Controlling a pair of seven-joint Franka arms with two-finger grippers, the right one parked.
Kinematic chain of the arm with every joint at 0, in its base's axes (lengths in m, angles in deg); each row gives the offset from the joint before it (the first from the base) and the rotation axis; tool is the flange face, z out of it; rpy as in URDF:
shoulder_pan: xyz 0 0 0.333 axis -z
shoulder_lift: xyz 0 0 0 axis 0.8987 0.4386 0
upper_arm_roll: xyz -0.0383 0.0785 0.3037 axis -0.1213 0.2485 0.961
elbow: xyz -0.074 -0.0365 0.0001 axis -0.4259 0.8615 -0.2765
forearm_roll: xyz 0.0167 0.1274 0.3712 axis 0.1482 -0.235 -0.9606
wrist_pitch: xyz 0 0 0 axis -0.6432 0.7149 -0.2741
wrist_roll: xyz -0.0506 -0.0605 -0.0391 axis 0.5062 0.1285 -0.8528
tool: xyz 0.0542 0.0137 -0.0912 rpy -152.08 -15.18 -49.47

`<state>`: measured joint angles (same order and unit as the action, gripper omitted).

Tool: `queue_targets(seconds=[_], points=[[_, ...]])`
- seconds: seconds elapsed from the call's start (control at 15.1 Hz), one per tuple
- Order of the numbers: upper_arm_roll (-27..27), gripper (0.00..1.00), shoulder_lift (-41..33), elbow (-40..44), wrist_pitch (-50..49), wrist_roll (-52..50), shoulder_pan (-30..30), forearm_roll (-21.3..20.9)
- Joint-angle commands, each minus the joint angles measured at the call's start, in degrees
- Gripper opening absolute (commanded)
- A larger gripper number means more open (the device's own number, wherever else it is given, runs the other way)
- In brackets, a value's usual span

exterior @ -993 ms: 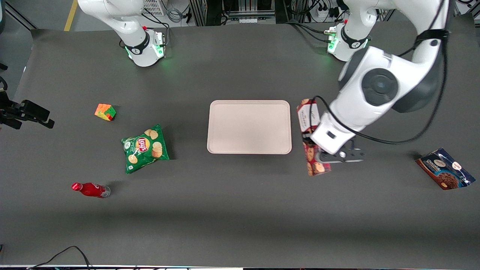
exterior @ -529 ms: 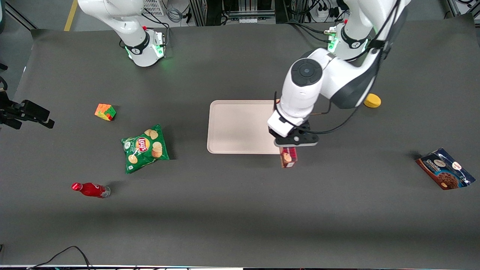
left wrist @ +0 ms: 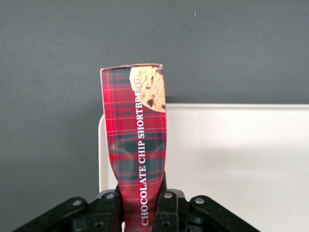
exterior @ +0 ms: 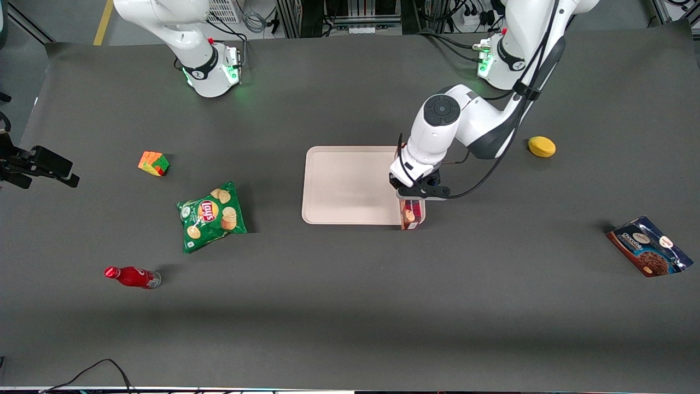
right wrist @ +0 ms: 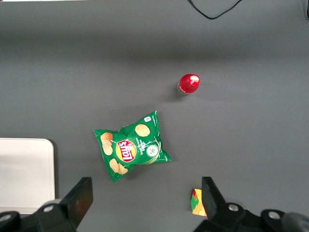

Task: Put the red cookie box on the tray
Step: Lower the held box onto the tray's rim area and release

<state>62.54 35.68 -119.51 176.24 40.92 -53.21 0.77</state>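
Observation:
My left gripper (exterior: 414, 197) is shut on the red cookie box (exterior: 410, 214), a long dark-red plaid carton with cookie pictures. It holds the box over the pale pink tray's (exterior: 350, 183) edge on the working arm's side, near the corner closest to the front camera. The arm hides most of the box in the front view. In the left wrist view the box (left wrist: 136, 130) runs out from between the fingers (left wrist: 166, 205), pinched in at the grip, its end reaching past the tray's rim (left wrist: 103, 159) over the dark table.
A yellow round object (exterior: 541, 146) and a blue-and-brown cookie box (exterior: 648, 246) lie toward the working arm's end. A green chips bag (exterior: 211, 216), a colour cube (exterior: 153, 163) and a red bottle (exterior: 131, 277) lie toward the parked arm's end.
My left gripper has carried the box from beside the tray to over the tray's edge and lowered it. The arm no longer covers the yellow object.

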Motion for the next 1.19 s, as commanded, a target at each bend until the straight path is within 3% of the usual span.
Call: queue_targets(seconds=[0.0, 0.53, 0.86, 0.99, 1.12], points=[[0.03, 0.0, -2.84, -5.68, 4.46, -1.63, -0.14, -1.95], [0.03, 0.03, -1.17, -6.38, 4.63, -3.04, 0.48, -4.06], [0.2, 0.05, 0.76, -6.3, 5.77, -9.18, 0.39, -10.47], [0.29, 0.17, 0.76, -6.21, 5.78, -9.37, 0.39, -10.57], [0.46, 0.47, 0.85, -6.03, 6.21, -9.46, 0.39, -10.57]])
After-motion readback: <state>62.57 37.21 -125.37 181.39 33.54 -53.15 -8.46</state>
